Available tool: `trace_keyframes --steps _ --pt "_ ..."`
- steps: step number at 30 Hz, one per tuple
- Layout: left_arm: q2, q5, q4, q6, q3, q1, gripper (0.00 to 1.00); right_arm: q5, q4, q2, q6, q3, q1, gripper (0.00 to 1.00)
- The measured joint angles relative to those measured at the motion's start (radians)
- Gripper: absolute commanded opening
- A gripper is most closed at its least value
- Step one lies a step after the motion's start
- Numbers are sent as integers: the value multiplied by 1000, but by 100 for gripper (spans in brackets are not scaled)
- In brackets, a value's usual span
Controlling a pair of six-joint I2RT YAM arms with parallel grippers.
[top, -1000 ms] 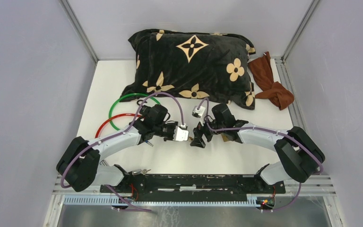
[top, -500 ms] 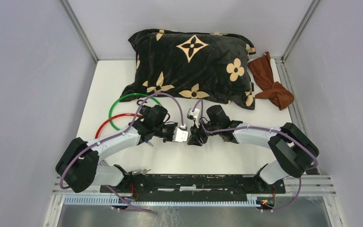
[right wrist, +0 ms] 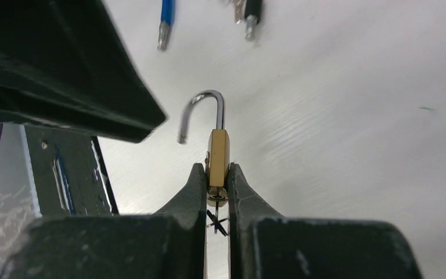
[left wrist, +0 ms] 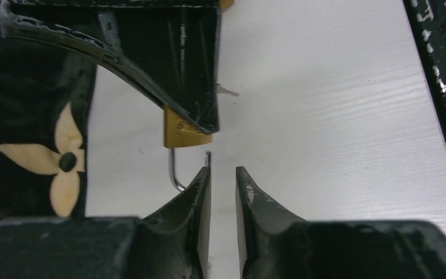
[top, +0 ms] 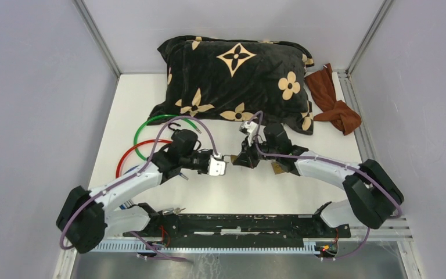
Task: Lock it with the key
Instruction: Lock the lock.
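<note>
One padlock (right wrist: pixel 218 154) (shackle open); two arms (top: pixel 319 165) reach inward. Right gripper (right wrist: pixel 216 174) clamps it; left gripper (left wrist: pixel 223 172) slightly parted, empty.

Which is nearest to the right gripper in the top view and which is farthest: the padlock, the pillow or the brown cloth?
From the right gripper:
1. padlock, clamped between its fingers.
2. pillow, just behind it, at the middle back.
3. brown cloth, off in the back right corner, beside the pillow.
</note>
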Motion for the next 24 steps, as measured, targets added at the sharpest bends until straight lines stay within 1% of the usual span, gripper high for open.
trace_keyframes --steps 1,3,7,10,11,14,16,18,21,24 --pt "-30 9 -2 -2 -4 0 36 1 11 -23 19 -5 -19 0" --pt "-105 35 -10 -21 -11 0 41 5 26 -71 51 -11 -51 0" --pt "-229 89 -25 -94 -32 -3 43 3 44 -156 91 -11 -80 0" --pt "-308 109 -37 -179 -51 -5 43 -15 29 -204 85 0 -83 0" --pt "-339 106 -31 -234 -57 -5 43 -30 18 -220 73 10 -83 0" --pt "-440 64 38 -468 -74 3 47 -98 -2 -261 37 35 -84 0" --pt "-513 64 112 -628 -90 39 51 -159 -18 -291 3 52 -81 0" --pt "-567 68 172 -756 -108 81 56 -203 -48 -322 -40 71 -70 0" --pt "-627 73 241 -910 -137 116 61 -253 -99 -353 -109 113 -36 0" --pt "-645 94 299 -1027 -157 118 62 -280 -129 -357 -159 153 13 0"
